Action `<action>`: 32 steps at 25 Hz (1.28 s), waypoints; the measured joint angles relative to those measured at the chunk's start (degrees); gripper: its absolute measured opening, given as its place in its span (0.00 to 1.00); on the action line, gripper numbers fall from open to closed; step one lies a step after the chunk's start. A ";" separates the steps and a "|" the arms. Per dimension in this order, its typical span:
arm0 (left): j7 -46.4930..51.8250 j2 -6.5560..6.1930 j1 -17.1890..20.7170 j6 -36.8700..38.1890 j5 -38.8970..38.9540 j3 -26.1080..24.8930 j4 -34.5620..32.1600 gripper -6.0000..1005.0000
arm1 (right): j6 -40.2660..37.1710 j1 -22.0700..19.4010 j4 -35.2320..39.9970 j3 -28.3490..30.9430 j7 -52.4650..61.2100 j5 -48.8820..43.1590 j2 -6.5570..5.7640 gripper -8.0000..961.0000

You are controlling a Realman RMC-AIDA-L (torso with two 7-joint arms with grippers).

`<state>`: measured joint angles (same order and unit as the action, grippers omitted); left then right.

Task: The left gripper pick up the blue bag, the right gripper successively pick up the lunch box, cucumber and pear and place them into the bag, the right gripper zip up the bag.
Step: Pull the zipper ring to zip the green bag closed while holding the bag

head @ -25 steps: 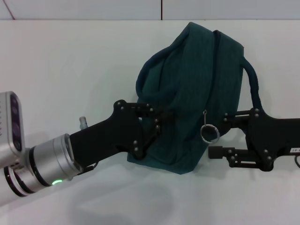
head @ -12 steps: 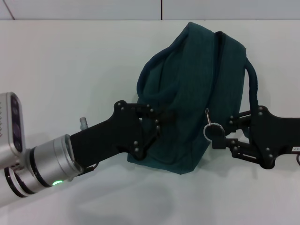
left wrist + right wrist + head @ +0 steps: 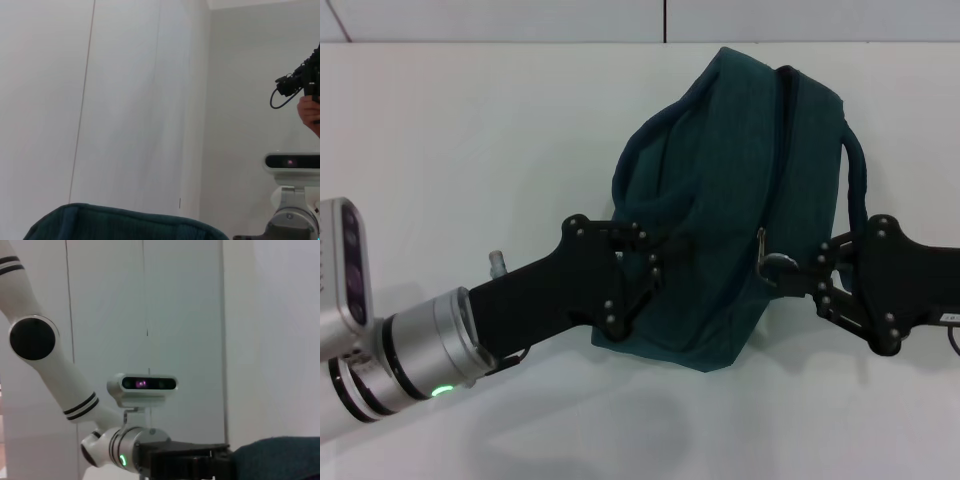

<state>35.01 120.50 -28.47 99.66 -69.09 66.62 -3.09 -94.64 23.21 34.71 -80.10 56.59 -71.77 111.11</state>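
- The left gripper [image 3: 665,262] comes in from the near left of the head view, silver wrist with its green ring down low, and its black fingers are pinched on the lower left side of the blue bag [image 3: 740,215], holding the fabric bunched up.
- The right gripper [image 3: 782,272] reaches in from the right at about the same depth, fingers pressed together on the metal ring pull [image 3: 772,263] of the zipper (the ring sits right at its fingertips, on the bag's right-hand face).
- The bag hangs between the two claws over the white table [image 3: 470,150], lumpy and bulging. The dark zipper line [image 3: 782,130] runs up from the pull toward the bag's far top corner.
- One padded handle [image 3: 640,150] loops out on the left of the bag, the other [image 3: 858,185] curves down the right edge, just above the right claw.
- Lunch box, cucumber and pear don't show anywhere on the table.
- Left wrist view only catches the bag's top edge [image 3: 125,225] against a pale wall.
- Right wrist view shows the left claw [image 3: 190,460] gripping the bag [image 3: 275,460] from the far side.
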 joint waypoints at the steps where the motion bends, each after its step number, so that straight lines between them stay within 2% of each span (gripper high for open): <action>1: -0.01 0.00 0.00 0.00 0.04 0.00 -0.01 0.07 | 0.02 -0.06 0.01 0.17 -0.54 0.00 0.09 0.07; 5: -0.03 -0.05 0.00 -0.09 0.11 0.00 -0.16 0.07 | 0.14 -0.53 0.01 2.20 -2.79 0.00 0.70 0.06; 10: -0.58 -0.18 -0.03 -0.21 -0.21 0.00 -0.32 0.07 | 0.22 -2.23 0.01 9.89 -6.88 0.01 3.28 0.04; 12: -1.29 -0.23 -0.10 -0.21 -0.64 0.03 -0.33 0.07 | 0.27 -2.56 -0.20 11.80 -8.60 0.60 3.96 0.04; 21: -2.25 -0.39 -0.81 -0.27 -2.66 0.95 -0.65 0.08 | 2.83 -2.54 -0.78 12.31 -11.07 5.18 4.26 0.04; 25: -2.26 -0.47 -0.59 -0.30 -2.76 3.00 -2.45 0.08 | 4.40 -2.59 -0.92 12.33 -11.95 7.55 4.36 0.04; 28: -2.03 -0.69 -0.38 -0.33 -2.78 5.40 -3.92 0.08 | 4.71 -2.75 -1.93 12.35 -13.86 10.62 4.38 0.04; 32: -1.96 -0.96 -0.22 -0.37 -2.61 5.55 -4.07 0.09 | 4.82 -2.81 -4.74 12.34 -17.20 15.68 4.43 0.04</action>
<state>33.04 119.54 -28.69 99.29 -71.71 72.17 -7.16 -89.83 20.40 29.97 -67.76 39.40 -56.09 115.53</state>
